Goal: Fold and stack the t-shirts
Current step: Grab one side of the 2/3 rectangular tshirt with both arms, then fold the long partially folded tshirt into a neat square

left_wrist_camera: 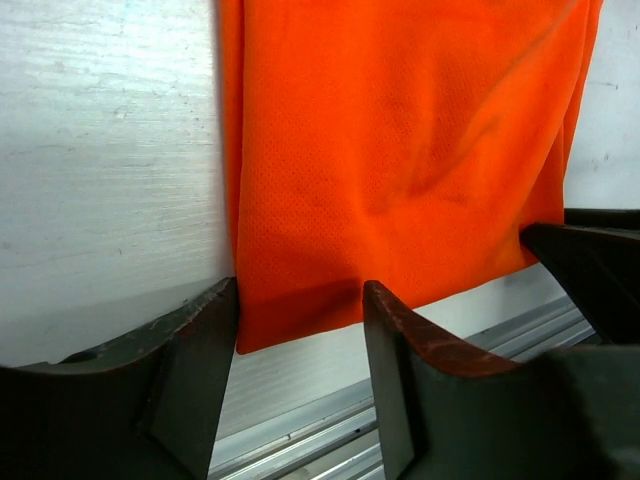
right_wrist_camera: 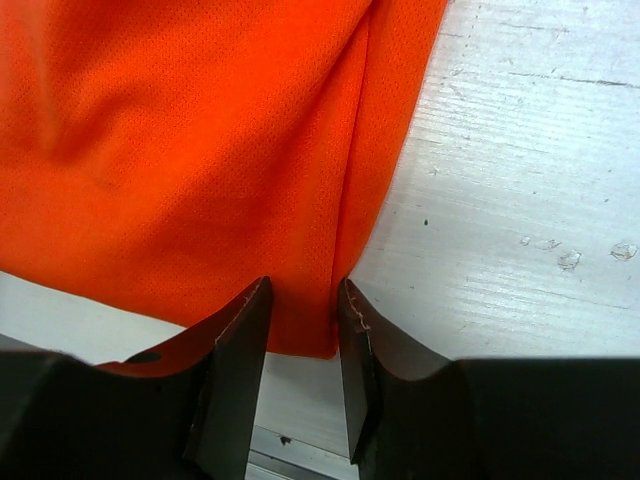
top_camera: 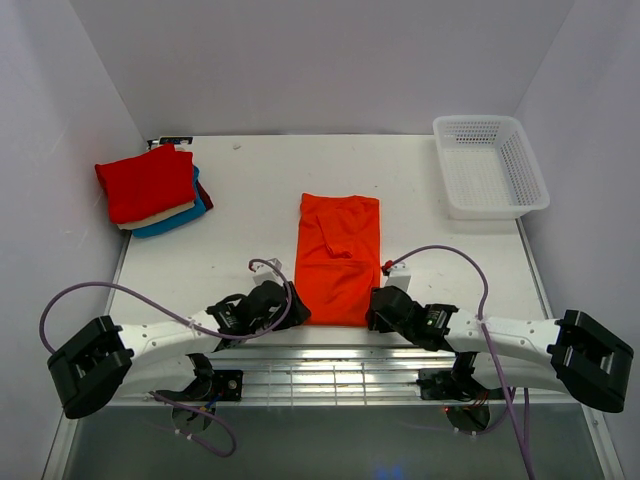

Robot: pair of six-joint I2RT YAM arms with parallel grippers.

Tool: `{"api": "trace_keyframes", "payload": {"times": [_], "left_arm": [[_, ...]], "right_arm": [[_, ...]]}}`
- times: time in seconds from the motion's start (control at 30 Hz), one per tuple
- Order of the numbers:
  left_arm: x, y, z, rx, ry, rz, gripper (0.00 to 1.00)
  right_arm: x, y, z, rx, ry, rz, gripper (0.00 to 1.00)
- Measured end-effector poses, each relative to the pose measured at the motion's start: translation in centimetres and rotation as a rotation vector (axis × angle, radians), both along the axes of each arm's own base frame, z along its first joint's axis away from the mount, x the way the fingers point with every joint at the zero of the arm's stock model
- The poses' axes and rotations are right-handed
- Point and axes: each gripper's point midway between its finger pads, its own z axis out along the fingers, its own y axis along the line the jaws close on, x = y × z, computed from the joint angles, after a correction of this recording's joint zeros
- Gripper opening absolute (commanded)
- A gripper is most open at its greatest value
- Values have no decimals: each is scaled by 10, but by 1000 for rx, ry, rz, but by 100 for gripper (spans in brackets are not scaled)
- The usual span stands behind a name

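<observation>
The bright orange t-shirt (top_camera: pixel 338 260) lies flat mid-table, folded into a long rectangle. My left gripper (top_camera: pixel 293 312) is open at its near-left corner; in the left wrist view (left_wrist_camera: pixel 300 290) that corner of the shirt (left_wrist_camera: pixel 400 150) lies between the spread fingers. My right gripper (top_camera: pixel 378 305) is open at the near-right corner; in the right wrist view (right_wrist_camera: pixel 305 290) the shirt's corner (right_wrist_camera: pixel 200 150) sits in the narrow gap between the fingers. A stack of folded shirts stands at the far left: red (top_camera: pixel 147 182) on top, cream (top_camera: pixel 140 223) and teal-blue (top_camera: pixel 175 220) under it.
A white mesh basket (top_camera: pixel 490 165) stands at the far right corner. The table's near edge with metal rails (top_camera: pixel 330 375) runs just behind both grippers. White walls close in the left, back and right sides.
</observation>
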Motion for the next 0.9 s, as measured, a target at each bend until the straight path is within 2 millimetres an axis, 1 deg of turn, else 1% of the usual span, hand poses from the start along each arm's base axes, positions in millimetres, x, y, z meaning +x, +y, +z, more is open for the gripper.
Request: {"api": "trace_keyframes", "payload": {"times": [0.1,0.23,0.27,0.3,0.33,0.37,0.43,0.47,0.5,0.63,0.77,0.83,0.9], "left_arm": [[-1,5,-2,17,9,28,58],[-4,11,-3,32,21,47,58],[-4,12,-3,36,24,50,56],[-5,14,-3,39,24,53,52],[-5,15,-4,46,27,55,47],[-6,17,-5,51,31,61,30],[-8,21,-11,79,46,65,13],[-8,22,-13,88,49,65,0],[-8,21,-14,88,51,65,0],[-9,13,-14,89,38,48,0],[-18,5,-12,111,20,14,0],[-24,4,-11,134,21,1,0],[-28,8,-10,172,19,-4,0]], "right_arm": [[0,1,-1,1,-2,-5,35],[0,1,-1,-1,-2,-8,33],[0,1,-1,-2,-3,-8,32],[0,1,-1,-4,-4,-8,30],[-1,1,-1,-5,-3,-9,29],[-1,0,-1,-7,-3,-10,23],[-2,-1,-2,-11,2,-13,16],[-2,-1,-3,-10,6,-17,10],[-3,-1,-3,-12,10,-18,8],[-8,-1,-2,-25,20,-16,8],[-19,0,-2,-56,35,9,8],[-24,-1,-1,-75,43,17,8],[-27,-3,1,-103,44,19,8]]}}
